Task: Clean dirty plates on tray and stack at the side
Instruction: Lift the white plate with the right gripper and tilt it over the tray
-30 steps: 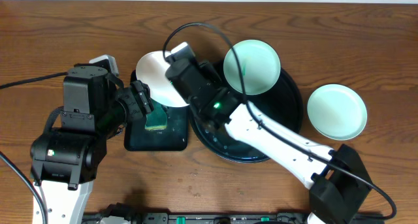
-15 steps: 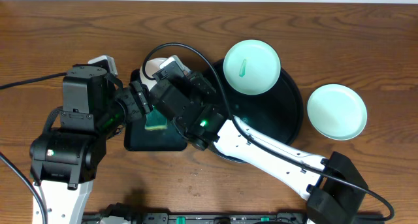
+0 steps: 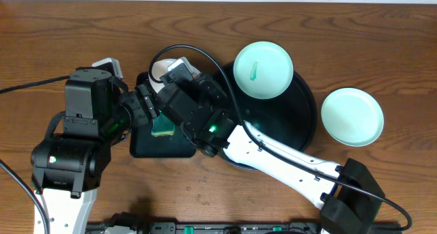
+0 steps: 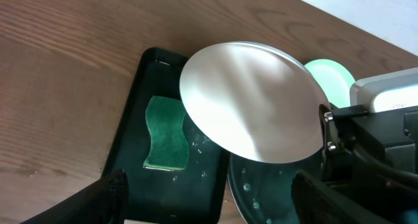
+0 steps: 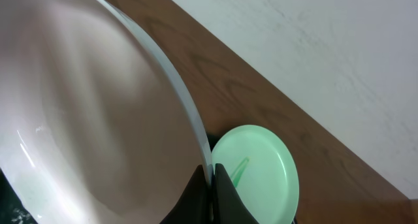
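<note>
The right arm (image 3: pixel 287 149) stretched low across the round tray (image 3: pixel 305 118), and the right claw (image 5: pixel 210 178) was pinched shut on the white plate's (image 4: pixel 255 100) rim, holding it tilted. Facing it, the left claw (image 4: pixel 209 185) gaped wide, with a sponge (image 4: pixel 165 134) just below. A smeared green plate (image 3: pixel 263 70) sat beyond the right claw.

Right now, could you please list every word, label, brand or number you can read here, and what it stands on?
None can be read. The white plate, mint-green plates, sponge, round tray and rectangular tray bear no print; the green mark is a smear.
</note>
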`<state>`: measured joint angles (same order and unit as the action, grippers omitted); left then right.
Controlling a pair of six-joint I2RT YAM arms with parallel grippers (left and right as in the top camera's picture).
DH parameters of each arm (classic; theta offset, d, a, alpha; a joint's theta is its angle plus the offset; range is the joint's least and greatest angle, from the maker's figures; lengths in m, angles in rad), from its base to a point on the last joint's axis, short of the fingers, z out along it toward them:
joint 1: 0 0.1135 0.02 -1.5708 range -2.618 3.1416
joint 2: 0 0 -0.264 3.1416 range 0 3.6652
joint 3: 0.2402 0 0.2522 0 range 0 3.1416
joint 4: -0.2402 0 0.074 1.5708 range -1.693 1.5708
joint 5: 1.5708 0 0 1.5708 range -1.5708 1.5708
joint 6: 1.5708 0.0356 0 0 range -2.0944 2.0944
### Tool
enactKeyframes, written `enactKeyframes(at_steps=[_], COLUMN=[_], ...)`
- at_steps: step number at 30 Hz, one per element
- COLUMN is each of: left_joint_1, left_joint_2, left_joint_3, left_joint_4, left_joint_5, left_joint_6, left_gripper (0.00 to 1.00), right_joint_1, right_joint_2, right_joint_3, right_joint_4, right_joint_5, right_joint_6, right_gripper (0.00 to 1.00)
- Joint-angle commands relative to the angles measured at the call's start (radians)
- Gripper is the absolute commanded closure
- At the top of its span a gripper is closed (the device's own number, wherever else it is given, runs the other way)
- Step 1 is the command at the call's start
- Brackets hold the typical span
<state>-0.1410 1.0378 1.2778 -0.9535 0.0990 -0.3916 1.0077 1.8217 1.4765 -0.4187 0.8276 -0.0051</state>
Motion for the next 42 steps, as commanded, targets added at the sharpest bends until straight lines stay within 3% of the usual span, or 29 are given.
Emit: enactKeyframes(at_steps=[1, 10, 19, 25, 29, 31, 35, 42], left_joint_1=[0.0, 0.0, 0.0, 0.0, 0.0, 0.0, 0.0, 0.0], left_joint_2=[0.002, 0.002, 0.002, 0.002, 0.002, 0.002, 0.002, 0.002], left_joint_3=[0.022, 0.022, 0.022, 0.022, 0.022, 0.022, 0.022, 0.022], left_joint_4=[0.0, 0.0, 0.0, 0.0, 0.0, 0.0, 0.0, 0.0], left_joint_5=[0.002, 0.002, 0.002, 0.002, 0.002, 0.002, 0.002, 0.002], left_joint_6=[0.006, 0.006, 0.006, 0.006, 0.006, 0.006, 0.006, 0.006], left_gripper=[0.2, 0.2, 0.2, 0.2, 0.2, 0.2, 0.2, 0.19], right_joint_1=[0.006, -0.02, -0.088, -0.186, -0.26, -0.286, -0.302, -0.171], right_joint_2=[0.002, 0.002, 0.002, -0.004, -0.035, -0.056, -0.088, -0.086], right_joint_3=[0.019, 0.019, 0.019, 0.019, 0.02, 0.02, 0.02, 0.019], right_joint_4=[0.017, 0.034, -0.031, -0.118, -0.132, -0.154, -0.193, -0.166], right_joint_5=[0.029, 0.028, -0.113, -0.42, -0.855, -0.963, -0.856, -0.362], right_joint_6=[0.008, 0.03, 0.191, 0.391, 0.3, 0.279, 0.283, 0.098], right_gripper=[0.99, 0.99, 0.99, 0.99, 0.99, 0.99, 0.99, 0.99])
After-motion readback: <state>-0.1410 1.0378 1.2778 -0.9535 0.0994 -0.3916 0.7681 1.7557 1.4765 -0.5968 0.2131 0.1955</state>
